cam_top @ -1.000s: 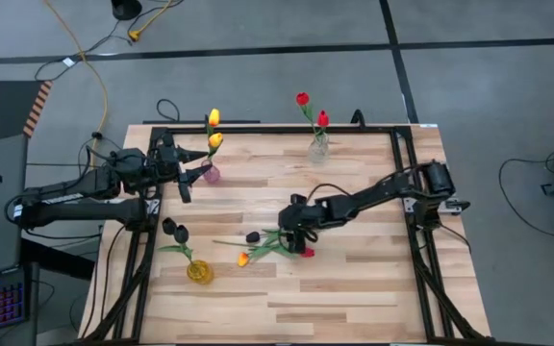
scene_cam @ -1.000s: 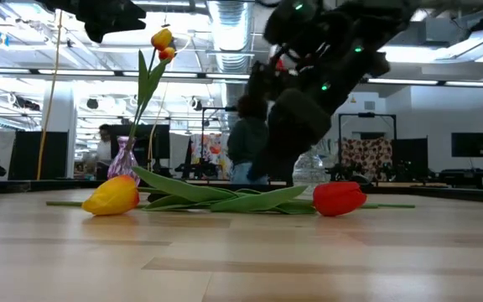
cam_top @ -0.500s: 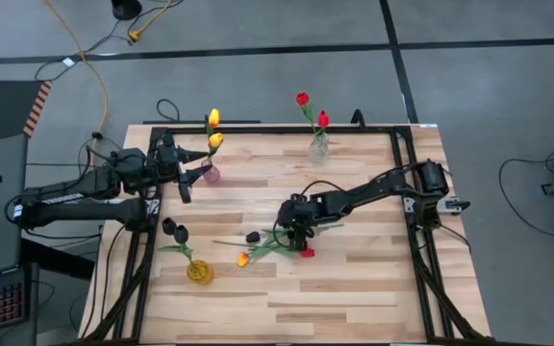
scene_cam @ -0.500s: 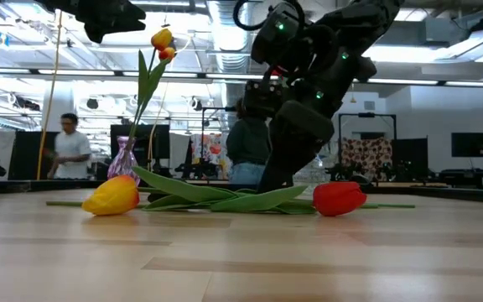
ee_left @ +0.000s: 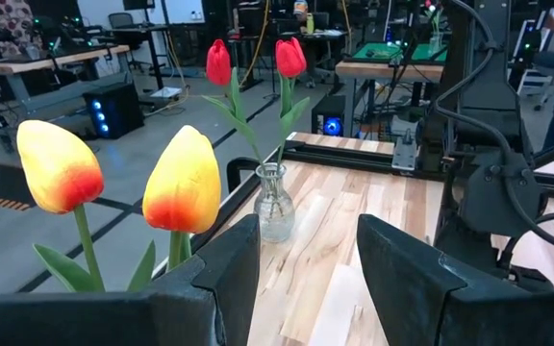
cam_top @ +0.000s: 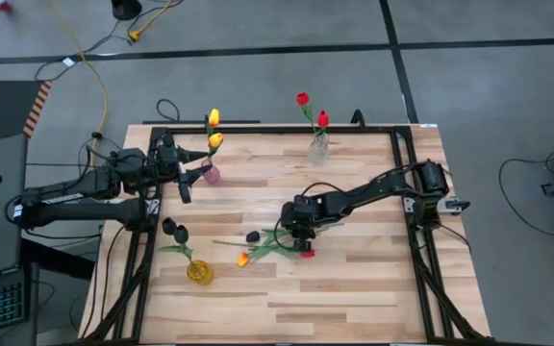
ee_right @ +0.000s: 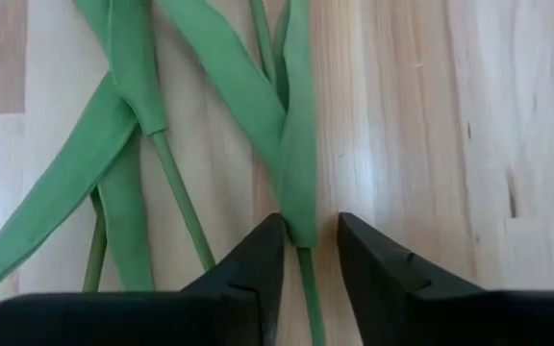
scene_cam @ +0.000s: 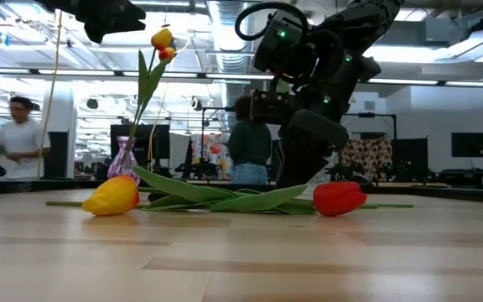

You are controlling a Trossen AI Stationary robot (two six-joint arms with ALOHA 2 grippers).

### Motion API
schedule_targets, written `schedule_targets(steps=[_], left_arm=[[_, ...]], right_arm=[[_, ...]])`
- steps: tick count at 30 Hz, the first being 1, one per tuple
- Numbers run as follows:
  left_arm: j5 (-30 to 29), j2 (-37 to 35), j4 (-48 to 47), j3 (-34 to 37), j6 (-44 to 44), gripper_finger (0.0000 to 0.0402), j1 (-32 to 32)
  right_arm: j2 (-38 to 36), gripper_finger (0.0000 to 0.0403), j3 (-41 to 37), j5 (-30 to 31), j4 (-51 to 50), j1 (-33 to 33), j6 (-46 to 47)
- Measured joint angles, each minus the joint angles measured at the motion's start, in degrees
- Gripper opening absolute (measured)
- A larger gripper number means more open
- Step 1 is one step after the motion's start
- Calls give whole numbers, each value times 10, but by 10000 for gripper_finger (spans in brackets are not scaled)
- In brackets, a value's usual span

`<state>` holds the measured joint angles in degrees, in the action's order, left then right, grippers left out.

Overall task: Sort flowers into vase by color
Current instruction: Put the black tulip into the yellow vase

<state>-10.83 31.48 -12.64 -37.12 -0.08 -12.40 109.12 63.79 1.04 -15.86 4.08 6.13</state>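
Note:
Three loose flowers lie on the table with crossed green stems: a red head [cam_top: 307,253], a yellow-orange head [cam_top: 242,259] and a near-black head [cam_top: 253,235]. My right gripper [ee_right: 311,245] points steeply down over the stems, fingers narrowly open on either side of one leafy stem [ee_right: 299,207]. Which flower this stem belongs to is hidden. My left gripper [ee_left: 306,279] waits open and raised beside the purple vase [cam_top: 211,174], which holds two yellow tulips [ee_left: 183,178]. Two red tulips stand in a clear vase [cam_top: 318,146]. Near-black tulips stand in a yellow vase [cam_top: 199,272]. My right gripper comes at the stem from above, fingers across it, where a leaf wraps it [ee_right: 301,226]. One fingertip [ee_right: 269,245] stands at the leaf's edge and the other stands a little apart. Whether it touches, I cannot tell. The flower lies flat on the table.
A black frame rail [cam_top: 404,183] runs along the table's right side and far edge. Bare wood lies near the front edge [cam_top: 354,298]. In the low view, people [scene_cam: 250,151] show in the room behind the table.
My right gripper has tipped more steeply downward and sunk a little onto the crossed stems. The flowers on the table have stayed where they were.

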Motion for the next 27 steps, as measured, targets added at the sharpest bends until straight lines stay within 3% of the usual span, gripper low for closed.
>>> schedule_targets(steps=[14, 27], left_arm=[[0, 0, 1, 0, -2, 164, 0], [0, 0, 59, 0, 28, 164, 0]], right_arm=[[0, 25, 0, 0, -4, 0, -1], [-54, 23, 0, 3, 60, -22, -2]])
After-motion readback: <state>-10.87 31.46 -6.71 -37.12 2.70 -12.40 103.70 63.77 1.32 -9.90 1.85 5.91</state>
